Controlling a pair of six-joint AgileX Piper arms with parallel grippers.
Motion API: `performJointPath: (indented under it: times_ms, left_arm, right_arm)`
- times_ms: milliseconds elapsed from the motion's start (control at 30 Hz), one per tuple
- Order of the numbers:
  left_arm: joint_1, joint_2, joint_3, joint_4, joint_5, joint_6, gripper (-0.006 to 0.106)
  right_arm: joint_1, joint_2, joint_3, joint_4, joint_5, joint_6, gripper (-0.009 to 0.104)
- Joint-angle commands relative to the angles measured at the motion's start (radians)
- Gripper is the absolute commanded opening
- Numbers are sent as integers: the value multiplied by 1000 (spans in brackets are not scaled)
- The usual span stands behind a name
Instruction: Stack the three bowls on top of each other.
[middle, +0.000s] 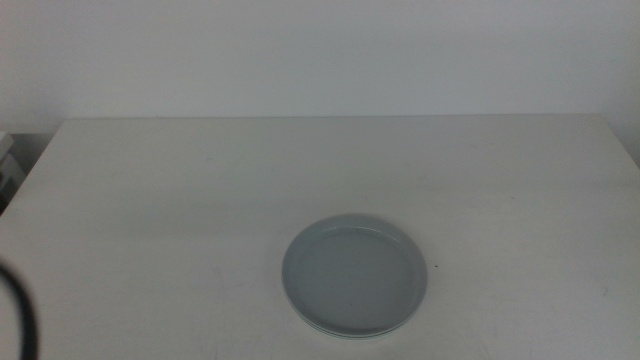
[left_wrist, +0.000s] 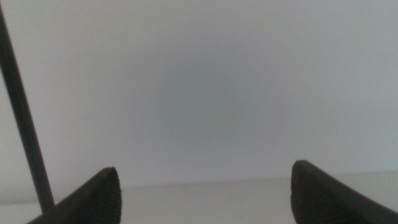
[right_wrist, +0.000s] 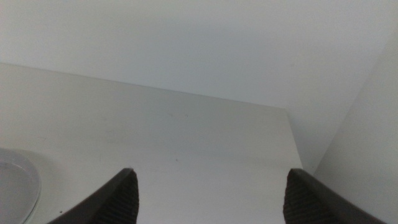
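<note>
A light grey bowl (middle: 355, 275) sits near the table's front edge, slightly right of centre in the middle view. A thin pale rim (middle: 345, 333) of another dish shows under its front edge, so it lies on top of a stack; how many dishes are beneath I cannot tell. Neither arm reaches into the middle view. My left gripper (left_wrist: 205, 177) is open, its jaws far apart, facing a blank wall with nothing between them. My right gripper (right_wrist: 211, 180) is open too, over bare table, with part of a bowl's rim (right_wrist: 15, 186) off to one side of it.
The white table (middle: 150, 200) runs back to a pale wall. A dark cable (middle: 25, 310) curves in at the front left corner, and a dark thin rod (left_wrist: 25, 118) crosses the left wrist view. The table's far corner (right_wrist: 289, 118) shows in the right wrist view.
</note>
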Motion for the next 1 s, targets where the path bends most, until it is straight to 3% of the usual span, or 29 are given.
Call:
performJointPath:
  times_ms: [0,400,567,967]
  left_arm:
    - [2,-46,-8,-12,-71,-9,105]
    - [2,-262,191,-17,-51,-9,105]
    - [2,-361,282,-57,61,-9,105]
    - [2,-421,353,-57,232,-9,105]
  right_arm:
    - [-7,-2,-12,0,-87,-9,59]
    - [-7,-232,236,-4,-83,-9,59]
    - [-7,-350,365,-4,-83,-9,59]
    - [-7,-450,484,-19,-93,-9,59]
